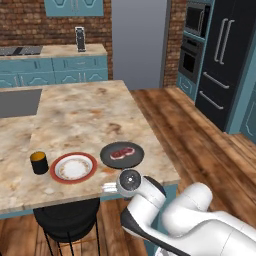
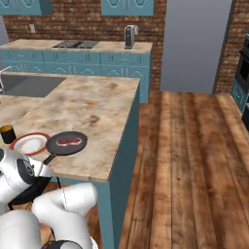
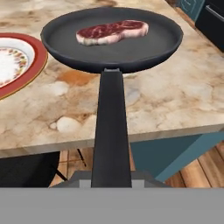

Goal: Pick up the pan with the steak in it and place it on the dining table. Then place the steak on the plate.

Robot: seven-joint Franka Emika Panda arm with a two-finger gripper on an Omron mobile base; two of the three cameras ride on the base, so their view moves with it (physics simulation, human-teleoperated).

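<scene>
The dark pan [image 1: 122, 154] [image 2: 67, 143] [image 3: 112, 41] rests on the speckled dining table [image 1: 85, 115] [image 2: 92, 104] [image 3: 175, 96] close to its front edge. Inside it lies the marbled red steak [image 1: 121, 152] [image 2: 67, 141] [image 3: 111, 32]. The pan's long black handle [image 3: 111, 131] [image 2: 48, 159] reaches out past the table edge into my gripper [image 3: 111, 180] [image 1: 110, 187] [image 2: 43, 169], which is shut on its end. Just left of the pan sits the red-rimmed plate [image 1: 73, 167] [image 2: 30, 144] [image 3: 15, 63], with nothing on it.
A small black cup with a yellow inside [image 1: 39, 162] [image 2: 7, 133] stands left of the plate. A black stool [image 1: 65, 220] sits under the table's front edge. A sink [image 1: 19, 102] [image 2: 31, 85] is set into the far left of the top. Wooden floor [image 2: 194, 160] lies to the right.
</scene>
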